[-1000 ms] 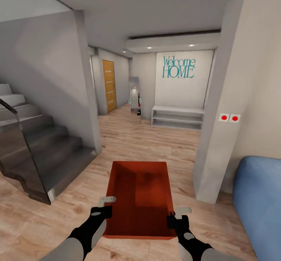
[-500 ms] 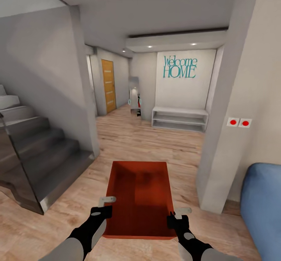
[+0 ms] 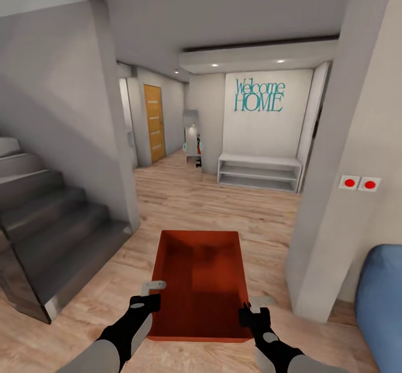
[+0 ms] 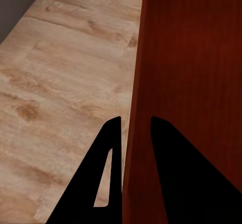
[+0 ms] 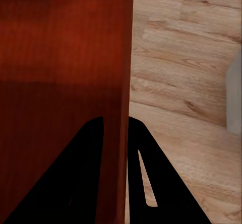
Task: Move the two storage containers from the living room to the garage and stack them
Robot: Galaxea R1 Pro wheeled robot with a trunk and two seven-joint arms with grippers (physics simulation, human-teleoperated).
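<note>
Orange-red and open-topped, the container (image 3: pixel 200 283) is riding out in front of me, level, carried between both arms above the wood floor (image 3: pixel 223 205). I am holding it by its long walls: the left gripper (image 3: pixel 146 299) is closed over the left wall near the corner closest to me, and the right gripper (image 3: pixel 252 310) is doing the same on the right wall. In the left wrist view the two dark fingers (image 4: pixel 108 168) are straddling the thin wall, one outside and one inside, and the right wrist view is showing the same pinch. Against the earlier pictures, the tray and my arms are sitting in the same spot in the head view, while the room is sliding past: the stairs (image 3: pixel 50 222) are dropping away at my left, the pillar (image 3: pixel 329 194) with its two red switches (image 3: pixel 360 183) is drifting right, and the blue seat (image 3: pixel 382 300) is slipping towards the picture's right edge. So I judge that the base is rolling forward and turning a little, and the grip is staying firm as I go. I am looking down a hallway with plank flooring, grey walls, a white shelf (image 3: pixel 258 172) under the teal "Welcome HOME" lettering (image 3: pixel 258 95), and a slatted wooden door (image 3: pixel 154 122) far back on the left. No concrete is showing, so I am judging the trip to the garage as underway, with the placing not begun.
</note>
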